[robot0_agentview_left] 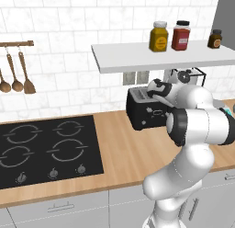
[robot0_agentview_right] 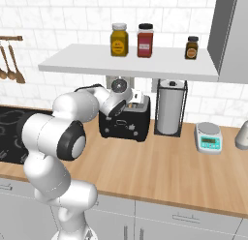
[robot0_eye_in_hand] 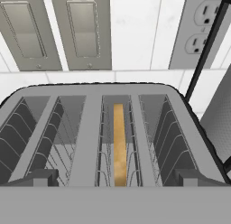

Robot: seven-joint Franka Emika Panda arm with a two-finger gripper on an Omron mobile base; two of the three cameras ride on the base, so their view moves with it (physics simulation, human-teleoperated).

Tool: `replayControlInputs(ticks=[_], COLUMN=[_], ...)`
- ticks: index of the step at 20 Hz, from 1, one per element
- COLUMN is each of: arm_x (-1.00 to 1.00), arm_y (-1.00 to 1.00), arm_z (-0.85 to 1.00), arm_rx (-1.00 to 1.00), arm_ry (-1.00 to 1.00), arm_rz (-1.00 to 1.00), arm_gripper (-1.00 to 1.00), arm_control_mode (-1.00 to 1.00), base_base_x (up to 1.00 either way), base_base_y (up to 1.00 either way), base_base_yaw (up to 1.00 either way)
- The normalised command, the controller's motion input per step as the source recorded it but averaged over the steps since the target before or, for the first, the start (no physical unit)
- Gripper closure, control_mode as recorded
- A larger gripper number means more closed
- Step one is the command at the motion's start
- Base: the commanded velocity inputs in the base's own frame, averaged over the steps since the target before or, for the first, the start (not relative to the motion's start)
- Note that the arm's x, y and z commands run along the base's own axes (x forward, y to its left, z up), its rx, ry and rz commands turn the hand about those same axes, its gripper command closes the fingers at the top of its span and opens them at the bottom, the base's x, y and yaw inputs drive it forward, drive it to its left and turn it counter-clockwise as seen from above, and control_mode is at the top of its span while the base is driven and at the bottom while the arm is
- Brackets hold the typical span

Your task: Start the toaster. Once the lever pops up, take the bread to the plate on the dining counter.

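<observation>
Spread wide, the tool (robot0_eye_in_hand: 115, 178) hung right over the toaster (robot0_agentview_left: 146, 113) and held nothing. Its two dark fingertips (robot0_eye_in_hand: 38, 177) stood apart, one near each end of the toaster top. On the far left, wooden spoons (robot0_agentview_left: 17, 75) hung on the tiled wall. Next came the black hob (robot0_agentview_left: 48, 149), set in the wood tabletop (robot0_agentview_right: 184, 171). The toaster stood at the back of the tabletop, under a white shelf (robot0_agentview_right: 131, 62). The bread (robot0_eye_in_hand: 119, 144) stood on its edge, down inside one slot. Three jars (robot0_agentview_right: 119, 39) sat on the shelf. Right of the toaster stood a paper towel roll (robot0_agentview_right: 170, 107), then a small scale (robot0_agentview_right: 209, 137).
</observation>
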Motion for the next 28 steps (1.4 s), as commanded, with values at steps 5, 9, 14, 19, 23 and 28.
replayControlInputs(ticks=[5,9,14,19,23,28], arm_x=[0.00,0.00,0.00,0.00,0.00,0.00], arm_y=[0.00,0.00,0.00,0.00,0.00,0.00], arm_z=[0.00,0.00,0.00,0.00,0.00,0.00], arm_rx=[0.00,0.00,0.00,0.00,0.00,0.00], arm_ry=[0.00,0.00,0.00,0.00,0.00,0.00], arm_rz=[0.00,0.00,0.00,0.00,0.00,0.00], arm_gripper=[-1.00,-1.00,-1.00,-1.00,-1.00,-1.00], arm_control_mode=[-1.00,-1.00,-1.00,-1.00,-1.00,-1.00], base_base_x=[0.00,0.00,0.00,0.00,0.00,0.00], base_base_y=[0.00,0.00,0.00,0.00,0.00,0.00], base_base_yaw=[0.00,0.00,0.00,0.00,0.00,0.00])
